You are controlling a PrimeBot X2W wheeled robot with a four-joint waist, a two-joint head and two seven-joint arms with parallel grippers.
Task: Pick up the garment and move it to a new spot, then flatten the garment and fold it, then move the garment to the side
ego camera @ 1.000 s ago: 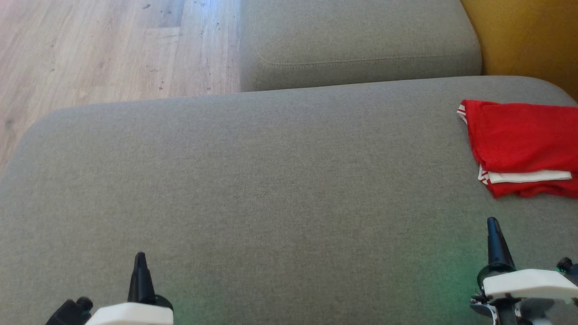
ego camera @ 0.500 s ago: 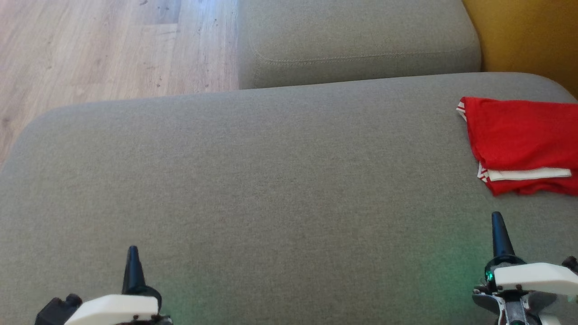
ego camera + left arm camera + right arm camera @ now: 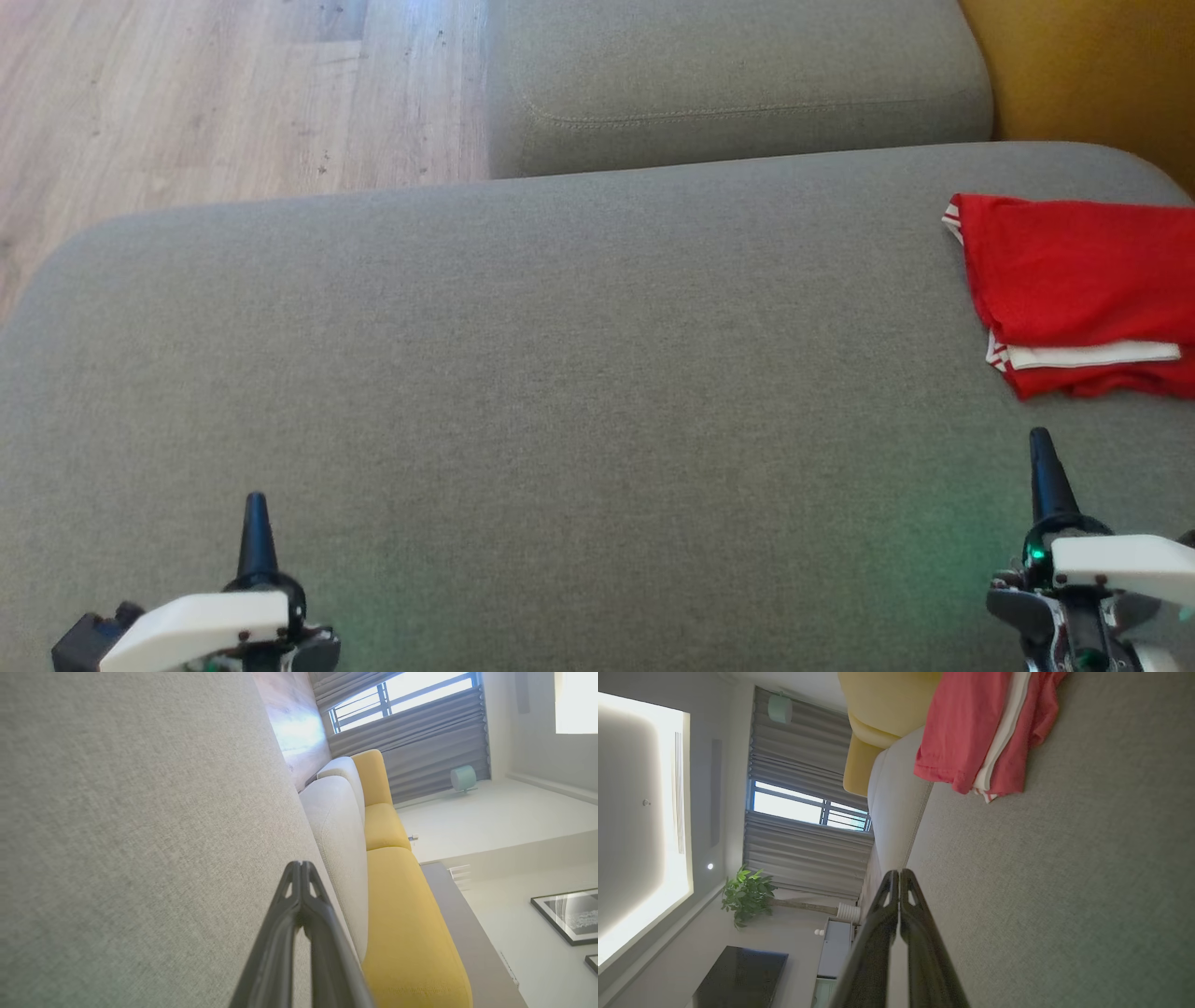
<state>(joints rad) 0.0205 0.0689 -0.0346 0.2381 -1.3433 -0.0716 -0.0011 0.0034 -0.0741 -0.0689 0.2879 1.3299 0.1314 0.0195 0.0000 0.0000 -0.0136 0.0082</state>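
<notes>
Left gripper [image 3: 254,509] and right gripper [image 3: 1044,448] are edging forward, both closed, empty. Garment [image 3: 1074,271] is lying folded: probably soft, light; grip stacked near edge.

Garment [image 3: 1074,280] on cushion [image 3: 560,392], far right; floor [image 3: 187,93] behind, left

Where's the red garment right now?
In the head view the folded red garment lies at the right edge of the grey cushion, ahead of the right gripper.
</notes>
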